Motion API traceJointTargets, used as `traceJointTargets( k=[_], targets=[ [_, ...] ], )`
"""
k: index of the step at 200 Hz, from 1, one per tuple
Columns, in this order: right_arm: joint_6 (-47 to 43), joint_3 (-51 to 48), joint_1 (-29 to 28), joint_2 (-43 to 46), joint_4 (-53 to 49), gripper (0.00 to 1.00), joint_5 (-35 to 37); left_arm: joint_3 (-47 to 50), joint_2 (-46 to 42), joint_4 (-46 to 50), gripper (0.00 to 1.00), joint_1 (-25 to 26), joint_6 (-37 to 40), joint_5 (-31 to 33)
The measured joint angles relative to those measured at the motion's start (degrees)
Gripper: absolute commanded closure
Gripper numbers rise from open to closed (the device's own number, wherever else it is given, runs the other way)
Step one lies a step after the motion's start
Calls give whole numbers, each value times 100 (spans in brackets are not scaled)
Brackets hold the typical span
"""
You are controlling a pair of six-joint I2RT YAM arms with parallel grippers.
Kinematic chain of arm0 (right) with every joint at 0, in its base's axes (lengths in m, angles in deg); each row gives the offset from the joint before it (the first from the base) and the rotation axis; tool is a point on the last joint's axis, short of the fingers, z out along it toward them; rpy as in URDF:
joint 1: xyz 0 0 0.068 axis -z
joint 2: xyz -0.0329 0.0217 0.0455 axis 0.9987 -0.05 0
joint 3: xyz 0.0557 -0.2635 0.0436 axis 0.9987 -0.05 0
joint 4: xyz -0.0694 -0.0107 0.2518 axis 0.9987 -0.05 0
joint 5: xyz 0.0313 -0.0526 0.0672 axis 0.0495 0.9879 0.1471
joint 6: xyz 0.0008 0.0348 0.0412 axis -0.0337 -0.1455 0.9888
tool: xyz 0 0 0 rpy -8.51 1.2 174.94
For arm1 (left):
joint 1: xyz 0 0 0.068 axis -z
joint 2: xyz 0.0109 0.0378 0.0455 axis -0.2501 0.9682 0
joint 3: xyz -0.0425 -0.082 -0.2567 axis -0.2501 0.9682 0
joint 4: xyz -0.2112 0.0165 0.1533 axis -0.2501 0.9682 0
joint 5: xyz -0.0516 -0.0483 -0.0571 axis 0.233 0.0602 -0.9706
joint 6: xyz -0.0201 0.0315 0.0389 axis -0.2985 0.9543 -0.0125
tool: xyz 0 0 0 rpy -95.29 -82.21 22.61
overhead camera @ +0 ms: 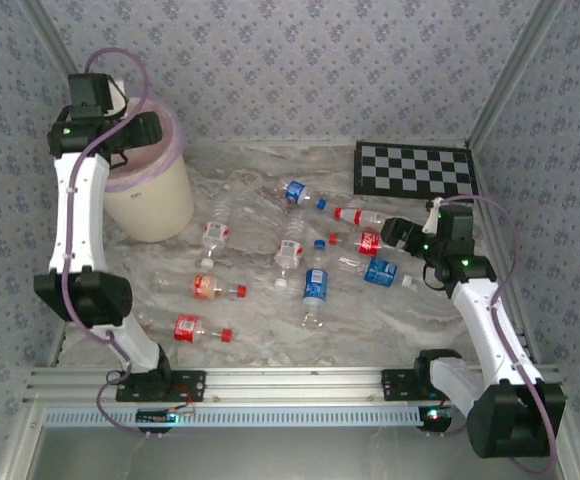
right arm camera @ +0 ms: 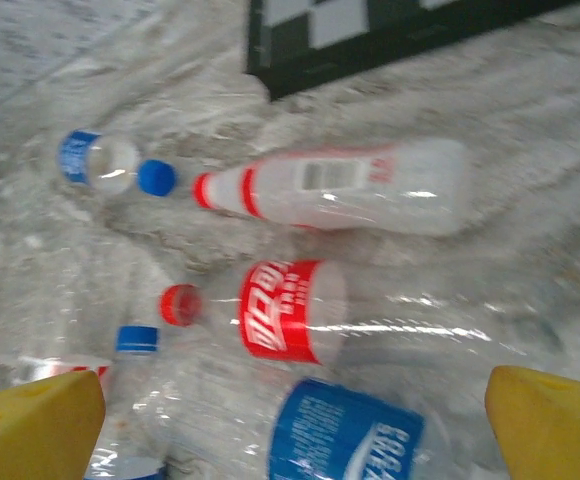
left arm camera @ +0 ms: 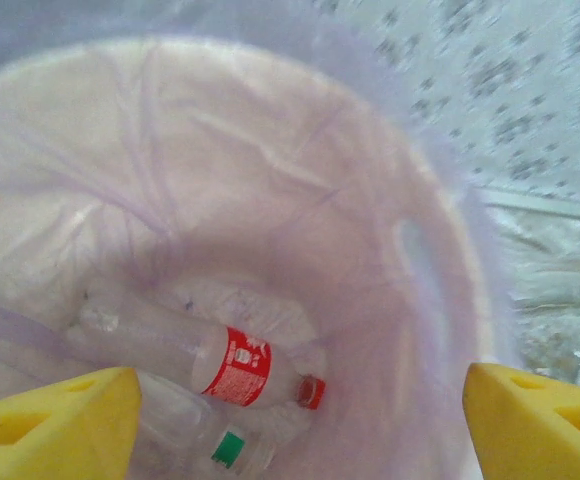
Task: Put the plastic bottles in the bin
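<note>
Yellow fingertips [left arm camera: 50, 420] framed the left wrist view: the left gripper [left arm camera: 295, 425] hung over the mouth of the bin [left arm camera: 270, 150] with its jaws spread wide and nothing between them. Down in the pink liner lay a red-labelled bottle [left arm camera: 235, 365] with a red cap, and beside it a clear one with a green cap [left arm camera: 228, 448]. From above, the bin [overhead camera: 155, 205] stood at the far left of the table with that gripper [overhead camera: 120, 130] over its rim.

Across the middle the other plastic bottles lay flat and scattered: a red-capped one [overhead camera: 198, 328] nearest the left base, a blue-labelled one [overhead camera: 314, 285] near the centre, more toward the right.

On the right, near the checkerboard [overhead camera: 415, 168], the right gripper [overhead camera: 395, 232] hovered low over a tight cluster, its jaws open and empty. Between its fingers sat a red-labelled bottle [right arm camera: 280, 325], with a blue-labelled bottle [right arm camera: 345, 435] just beside it and a white bottle with red bands [right arm camera: 350, 185] close on the far side.

That crowding looked like the main hazard: a finger could land on a neighbour, pinching two at once or knocking one rolling. The smooth round plastic might also squirt out of a closing grip. At the bin, the loose liner could snag the left fingers.
</note>
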Motion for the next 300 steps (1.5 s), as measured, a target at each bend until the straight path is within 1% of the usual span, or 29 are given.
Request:
traceJointTargets(
  k=[19, 33, 48, 65, 81, 101, 115, 136, 159, 188, 204, 226, 237, 254, 273, 289, 300],
  targets=[
    [372, 308, 245, -146, -647, 0, 170, -72, -420, 24, 13, 448, 103, 107],
    [697, 411, 435, -186, -966, 5, 234, -76, -680, 24, 10, 874, 153, 33],
    [1123, 396, 544, -177, -1187, 13, 240, 57, -881, -55, 8, 1270, 138, -256],
    [1674, 170, 549, -103, -1217, 18, 125, 542, -1075, -216, 4, 1615, 83, -579],
    [2258, -249, 431, 103, -1217, 20, 4, 1060, -1117, -269, 3, 1917, 111, -745],
    [2970, -820, 201, 437, -1154, 20, -70, 2107, -1246, -544, 4, 2199, 105, -1021],
    [3508, -1222, 79, 601, -944, 20, -107, 2778, -1351, -664, 3, 2240, 44, -1305],
    [4332, -1781, -46, 605, -361, 20, -127, 3423, -1440, -782, 1, 2232, 39, -1886],
    [5097, -2133, -289, 424, 118, 16, -68, 4253, -1805, -1191, 1, 2240, 42, -2461],
    [5541, -2138, -549, 85, 761, 7, 118, 5130, -2461, -1757, 1, 2243, -94, -2841],
    [5731, -2138, -671, -125, 1193, 6, 273, 5436, -2647, -2173, 1, 2251, -201, -3161],
    [5890, -2135, -817, -448, 1711, 5, 446, 5685, -2677, -2557, 1, 2356, -282, -3473],
    [5932, -2135, -870, -623, 1906, 8, 531, 5748, -2675, -2640, 1, 2396, -295, -3547],
    [5995, -2070, -918, -927, 2103, 18, 656, 5757, -2671, -2715, 1, 2426, -321, -3615],
    [6017, -1932, -940, -1246, 2275, 27, 704, 5757, -2669, -2774, 1, 2428, -356, -3630],
    [6033, -1858, -970, -1333, 2332, 33, 728, 5757, -2669, -2811, 1, 2437, -393, -3624],
    [6019, -1823, -1001, -1300, 2306, 35, 763, 5757, -2669, -2817, 1, 2472, -413, -3593]
  ],
)
